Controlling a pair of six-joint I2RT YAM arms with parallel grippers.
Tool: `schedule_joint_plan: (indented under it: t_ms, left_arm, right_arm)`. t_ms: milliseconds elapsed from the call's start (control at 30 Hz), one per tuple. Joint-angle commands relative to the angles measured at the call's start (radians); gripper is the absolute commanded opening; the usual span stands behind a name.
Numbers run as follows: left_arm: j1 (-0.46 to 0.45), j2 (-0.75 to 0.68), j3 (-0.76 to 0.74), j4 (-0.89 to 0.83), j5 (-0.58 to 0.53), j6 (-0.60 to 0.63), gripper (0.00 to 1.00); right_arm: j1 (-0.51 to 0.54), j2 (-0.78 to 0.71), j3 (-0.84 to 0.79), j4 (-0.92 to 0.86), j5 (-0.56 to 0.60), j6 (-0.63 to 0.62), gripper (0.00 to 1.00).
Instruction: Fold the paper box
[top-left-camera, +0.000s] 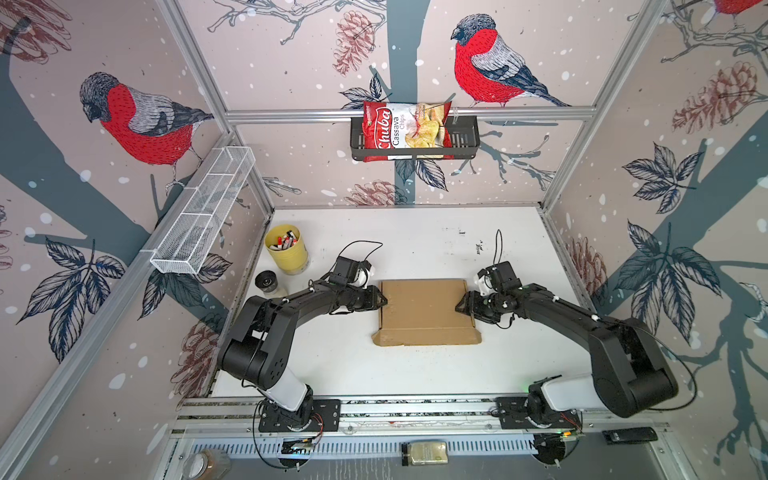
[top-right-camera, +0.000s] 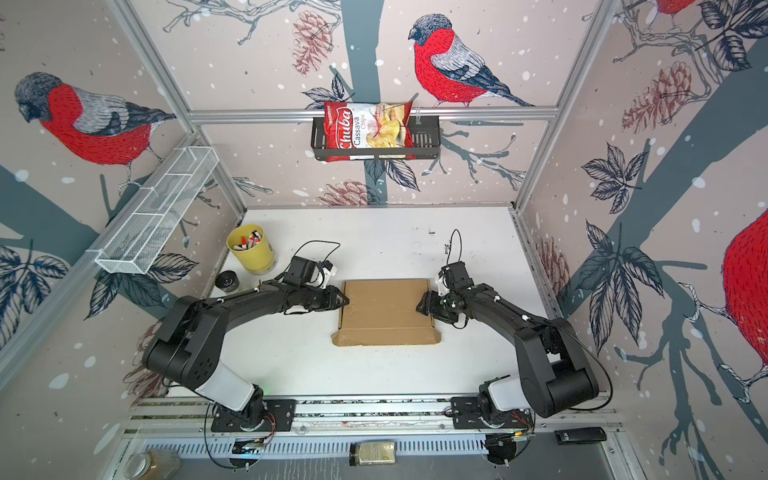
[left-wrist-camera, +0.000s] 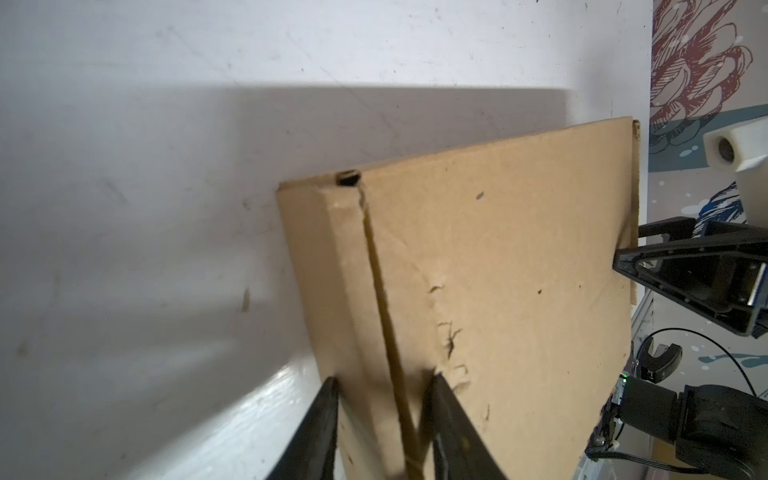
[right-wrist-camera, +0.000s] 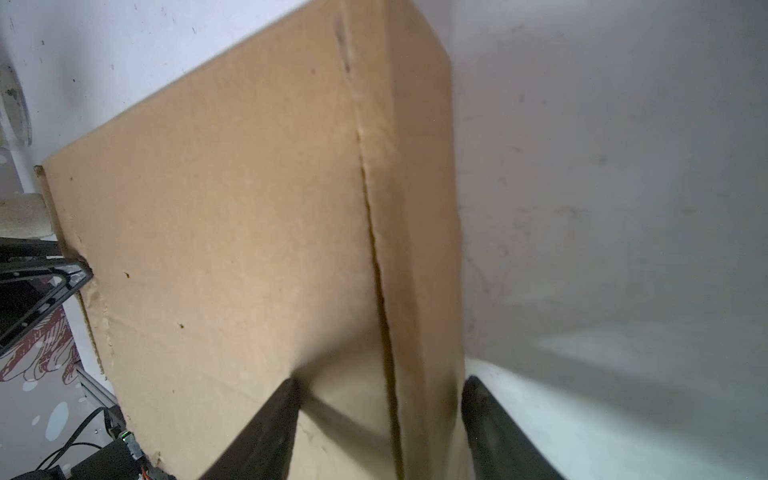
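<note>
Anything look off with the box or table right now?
Yes. The paper box has scuffs and small tears on its top face beside the left gripper, in the left wrist view. Its near-left corner flares outward in both top views.

Overhead pair, wrist views near paper box (left-wrist-camera: 498, 270)

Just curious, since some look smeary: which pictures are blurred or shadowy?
Top views: sharp, evenly lit. Left wrist view: left gripper blurred, broad shadow on the table beside the paper box. Right wrist view: soft, right gripper smeared.
</note>
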Motion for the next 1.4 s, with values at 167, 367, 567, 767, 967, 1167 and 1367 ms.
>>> schedule_joint_plan:
  t_ms: [167,367,567,767,967,1167,1367]
  left_arm:
    - [0.037,-0.120,0.031,-0.029,0.029,-0.038,0.83]
    - [-0.010,-0.051,-0.027,0.084,-0.008,-0.110,0.84]
    - [-0.013,-0.015,-0.087,0.159,-0.092,-0.138,0.71]
    - [0.059,0.031,-0.150,0.183,-0.084,-0.159,0.47]
    - [0.080,0.054,-0.172,0.184,-0.075,-0.164,0.39]
    - [0.103,0.084,-0.185,0.155,-0.071,-0.172,0.35]
    - [0.113,0.092,-0.181,0.139,-0.070,-0.170,0.34]
  right_arm:
    - [-0.126,-0.138,-0.026,0.087,-0.117,0.007,0.85]
    - [-0.207,-0.144,-0.093,0.177,-0.216,0.024,0.86]
    - [-0.212,-0.121,-0.145,0.213,-0.237,0.025,0.89]
    - [-0.211,-0.109,-0.187,0.269,-0.288,0.040,0.91]
    - [-0.195,-0.076,-0.217,0.319,-0.343,0.046,0.93]
    - [-0.197,-0.012,-0.224,0.375,-0.378,0.053,0.95]
    - [-0.195,0.053,-0.204,0.417,-0.412,0.059,0.95]
